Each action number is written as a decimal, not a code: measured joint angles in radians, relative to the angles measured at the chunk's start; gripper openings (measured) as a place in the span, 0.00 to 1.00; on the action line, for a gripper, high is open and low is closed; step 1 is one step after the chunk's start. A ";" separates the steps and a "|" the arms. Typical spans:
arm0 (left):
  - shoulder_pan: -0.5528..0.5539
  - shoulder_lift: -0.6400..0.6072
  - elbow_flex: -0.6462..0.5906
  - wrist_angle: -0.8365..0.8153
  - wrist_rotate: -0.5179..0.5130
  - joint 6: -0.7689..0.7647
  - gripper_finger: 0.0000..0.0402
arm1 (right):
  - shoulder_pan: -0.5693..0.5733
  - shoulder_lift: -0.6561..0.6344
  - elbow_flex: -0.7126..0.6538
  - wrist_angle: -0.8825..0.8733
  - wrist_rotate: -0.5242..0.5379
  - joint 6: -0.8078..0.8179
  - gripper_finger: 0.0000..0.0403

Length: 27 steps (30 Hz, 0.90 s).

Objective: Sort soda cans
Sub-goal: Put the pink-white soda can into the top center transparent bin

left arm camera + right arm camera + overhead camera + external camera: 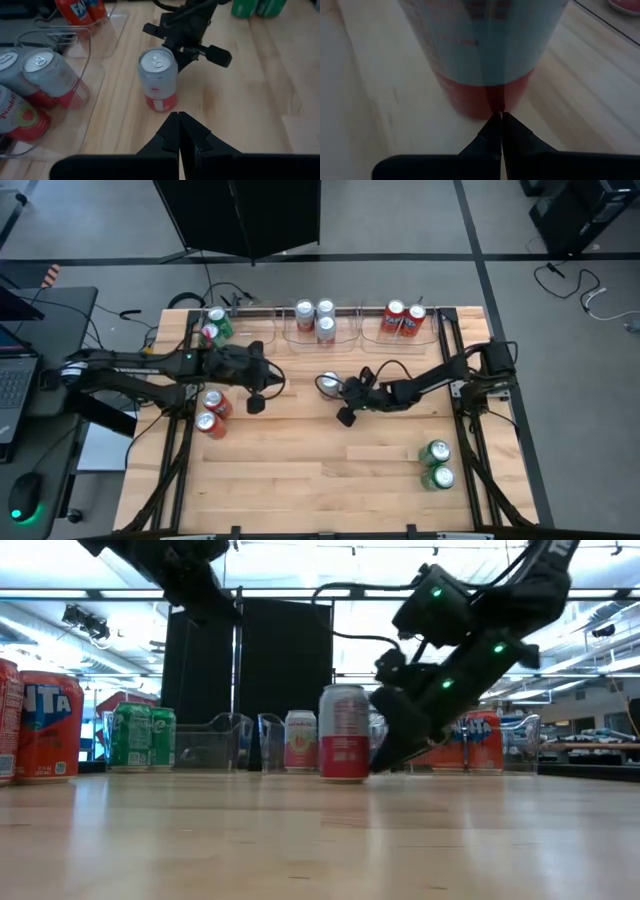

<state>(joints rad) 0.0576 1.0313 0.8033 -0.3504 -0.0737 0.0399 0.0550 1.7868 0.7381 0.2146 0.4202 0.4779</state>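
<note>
A silver-white soda can (328,385) with a red bottom band stands upright on the wooden table near its middle; it also shows in the low view (345,732) and in the left wrist view (158,80). My right gripper (342,393) is shut, low at the can's right side, its tips (501,116) at the can's base. My left gripper (272,378) is shut and empty, raised to the left of the can and pointing at it (178,117). Two red cans (212,412) stand near the left edge. Two green cans (437,465) stand at the near right. My right gripper's shut fingertips (378,760) stand at the can's red bottom band (487,102), coming slanted down from the table's right. I cannot tell whether they touch it. The can stands upright on the table.
Three clear trays stand along the far edge: the left one (228,330) holds green cans, the middle one (300,332) silver-white cans (315,315), the right one (428,330) red cans (405,318). A laptop (10,380) lies beyond the table's left edge.
</note>
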 joint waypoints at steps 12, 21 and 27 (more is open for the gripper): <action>0.105 0.147 0.106 -0.109 0.040 0.042 0.00 | -0.059 0.189 0.174 0.113 -0.001 -0.139 0.00; 0.198 0.298 0.298 -0.345 0.104 0.062 0.00 | -0.078 0.242 0.290 0.105 -0.061 -0.186 0.00; 0.244 0.446 0.525 -0.614 0.182 0.061 0.00 | -0.076 0.183 0.292 0.017 -0.092 -0.215 0.00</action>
<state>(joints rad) 0.3014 1.4773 1.3278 -0.9643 0.1088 0.1008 -0.0210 1.9699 1.0298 0.2321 0.3283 0.2628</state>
